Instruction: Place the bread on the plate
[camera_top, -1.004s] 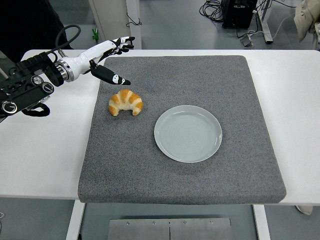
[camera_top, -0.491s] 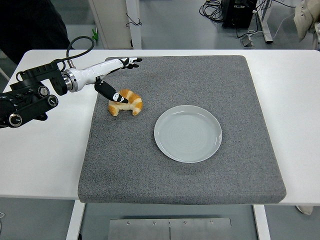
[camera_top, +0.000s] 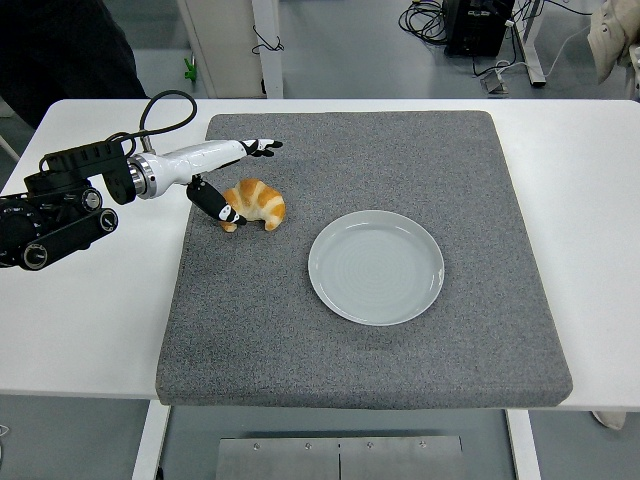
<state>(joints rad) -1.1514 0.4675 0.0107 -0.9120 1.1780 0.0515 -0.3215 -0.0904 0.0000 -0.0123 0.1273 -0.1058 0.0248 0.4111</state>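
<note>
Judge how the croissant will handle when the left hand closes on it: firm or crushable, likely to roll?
The croissant looks puffy and flaky, so probably light and easily crushed by a hard squeeze. Its curved shape lies flat on the rough grey mat, so it should stay put rather than roll. The left hand straddles it, open.

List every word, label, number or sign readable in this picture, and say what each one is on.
None can be read. The croissant, the plate, the grey mat and the white table carry no print. The left hand has small white marks on its black thumb, not legible as text.
</note>
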